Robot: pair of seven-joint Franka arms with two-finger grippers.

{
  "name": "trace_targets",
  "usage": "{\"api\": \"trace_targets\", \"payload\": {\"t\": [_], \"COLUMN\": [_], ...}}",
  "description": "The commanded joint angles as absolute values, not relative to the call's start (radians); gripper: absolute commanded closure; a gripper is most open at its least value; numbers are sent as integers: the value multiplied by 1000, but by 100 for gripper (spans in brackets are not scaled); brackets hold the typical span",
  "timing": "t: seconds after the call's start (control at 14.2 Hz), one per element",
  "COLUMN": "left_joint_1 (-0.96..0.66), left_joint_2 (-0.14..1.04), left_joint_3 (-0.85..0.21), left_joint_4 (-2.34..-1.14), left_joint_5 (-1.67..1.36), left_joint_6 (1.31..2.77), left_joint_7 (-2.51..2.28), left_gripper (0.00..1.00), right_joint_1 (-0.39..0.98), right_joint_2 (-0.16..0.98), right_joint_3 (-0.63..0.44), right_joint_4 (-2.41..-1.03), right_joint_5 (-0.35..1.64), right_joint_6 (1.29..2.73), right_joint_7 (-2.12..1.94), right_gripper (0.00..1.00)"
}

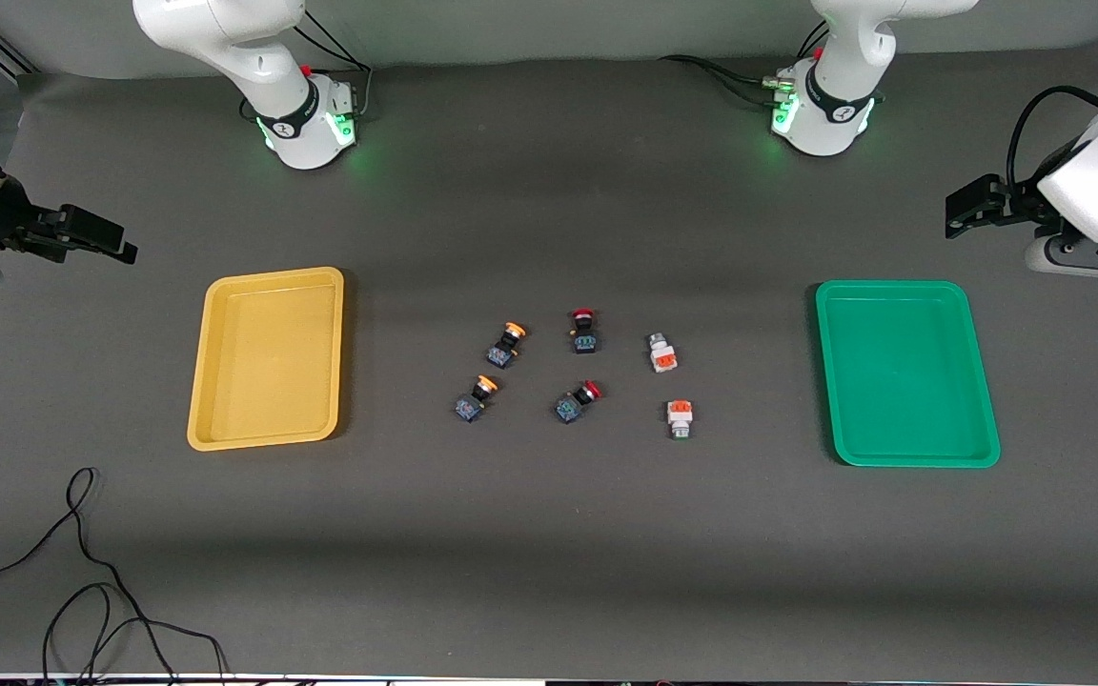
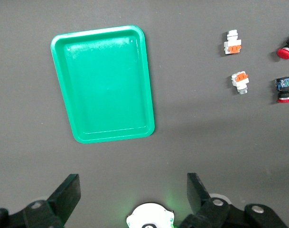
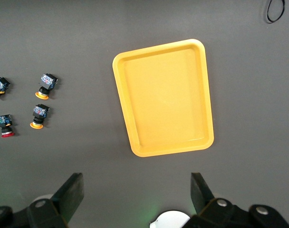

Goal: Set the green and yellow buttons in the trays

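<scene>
Yellow-orange caps top two dark buttons [image 1: 505,345]; both trays [image 1: 266,357] lie bare.

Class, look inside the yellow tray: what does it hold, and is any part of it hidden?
The yellow tray holds nothing; its bare floor shows whole, uncovered. All six buttons lie on the table between it and the green tray, the yellow-capped buttons closest.

Glossy plastic trays [image 1: 906,457] on matt cloth table [image 1: 549,553].
</scene>
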State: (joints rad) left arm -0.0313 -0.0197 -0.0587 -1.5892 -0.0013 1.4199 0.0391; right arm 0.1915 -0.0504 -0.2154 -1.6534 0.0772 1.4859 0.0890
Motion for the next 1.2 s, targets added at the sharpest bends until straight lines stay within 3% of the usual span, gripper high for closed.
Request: {"api": "trace_targets", "payload": {"t": [0.0, 1.13], "left_joint_1": [-32, -32], "left_joint_2": [-44, -44], "left_joint_3": [-58, -55], "left_joint_4": [-1603, -1605], "left_joint_5": [2, 2], "left_joint_6": [1405, 1405], "left_joint_7": [31, 40], "left_gripper": [0, 0], "right_joint_1": [206, 218], "right_joint_2": [-40, -17], "right_joint_3": [-224, -210], "right_joint_4": [-1628, -1582], "right_joint_5": [67, 69], "right_joint_6": [1463, 1401], "right_joint_7": [84, 147], "right_gripper": [0, 0]}}
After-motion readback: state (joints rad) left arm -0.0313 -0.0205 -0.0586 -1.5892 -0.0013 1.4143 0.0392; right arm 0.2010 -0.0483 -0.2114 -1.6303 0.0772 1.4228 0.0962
